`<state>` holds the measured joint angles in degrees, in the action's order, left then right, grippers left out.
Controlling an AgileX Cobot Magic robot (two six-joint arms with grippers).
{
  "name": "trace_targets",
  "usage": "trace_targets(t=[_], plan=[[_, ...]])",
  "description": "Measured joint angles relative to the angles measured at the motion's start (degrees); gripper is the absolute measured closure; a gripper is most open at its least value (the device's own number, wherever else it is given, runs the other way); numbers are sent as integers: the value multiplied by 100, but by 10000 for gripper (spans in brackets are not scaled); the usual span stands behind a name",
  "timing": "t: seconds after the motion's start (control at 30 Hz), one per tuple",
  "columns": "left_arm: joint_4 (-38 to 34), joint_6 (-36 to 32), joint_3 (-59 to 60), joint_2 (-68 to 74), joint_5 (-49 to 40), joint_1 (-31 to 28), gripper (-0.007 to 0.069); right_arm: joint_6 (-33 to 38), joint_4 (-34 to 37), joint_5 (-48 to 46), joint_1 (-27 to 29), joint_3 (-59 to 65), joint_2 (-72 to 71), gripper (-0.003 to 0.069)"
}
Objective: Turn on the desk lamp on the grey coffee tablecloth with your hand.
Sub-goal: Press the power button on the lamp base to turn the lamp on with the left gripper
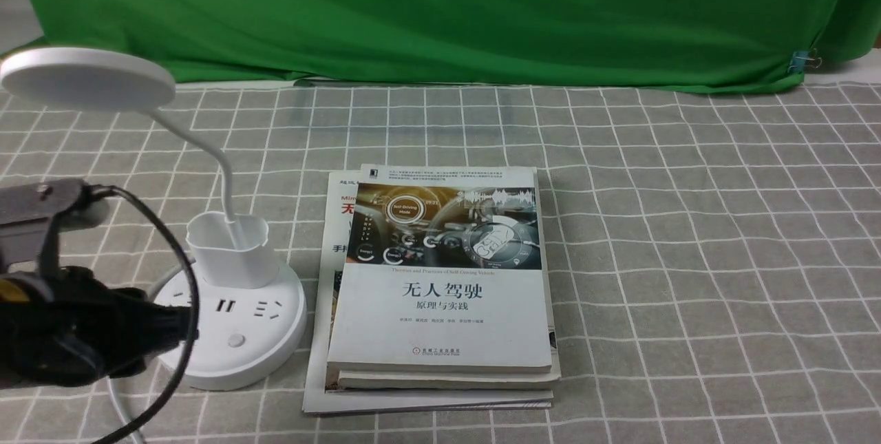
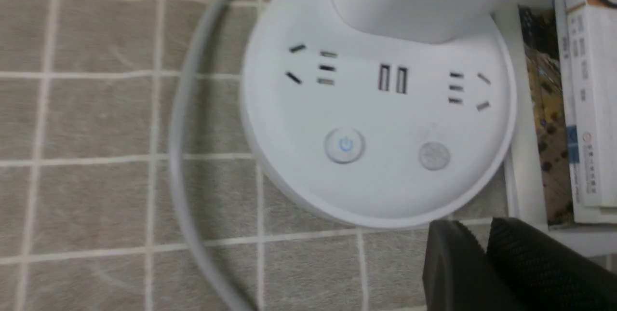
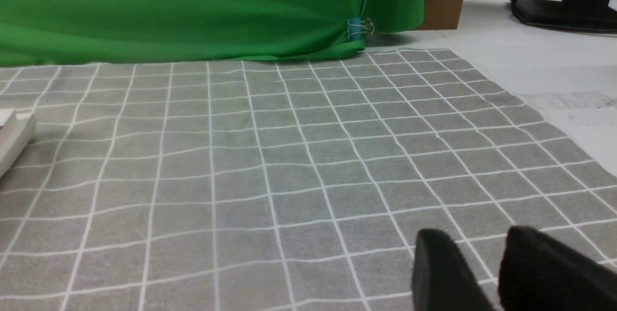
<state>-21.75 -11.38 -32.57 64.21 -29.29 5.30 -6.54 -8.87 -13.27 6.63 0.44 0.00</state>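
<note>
The white desk lamp stands at the left on the grey coffee tablecloth. Its disc head shows no glow. On the round base, a button with a blue power symbol sits beside a plain grey button. My hand, the black left arm end, hangs over the base's near left side. The left gripper is shut, its tips just off the base rim below the grey button, touching nothing. In the right wrist view the right gripper hovers over bare cloth with its fingers slightly apart and nothing between them.
A stack of books lies right beside the lamp base. The lamp's grey cord curves round the base's other side. A green cloth hangs along the back, held by a blue clip. White tabletop lies beyond the cloth's right edge.
</note>
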Motion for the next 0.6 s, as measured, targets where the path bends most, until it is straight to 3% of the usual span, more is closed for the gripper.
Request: trace_targets(t=[0.1, 0.2, 0.33, 0.6], plan=[[-8, -17, -92, 384, 103, 490, 532, 0, 0, 0, 0, 0, 0, 414], [770, 735, -207, 759, 202, 922, 545, 0, 0, 0, 0, 0, 0, 414], [1553, 1418, -456, 1225, 246, 1023, 597, 0, 0, 0, 0, 0, 0, 414], [2124, 1613, -710, 1745, 665, 1024, 610, 0, 0, 0, 0, 0, 0, 414]])
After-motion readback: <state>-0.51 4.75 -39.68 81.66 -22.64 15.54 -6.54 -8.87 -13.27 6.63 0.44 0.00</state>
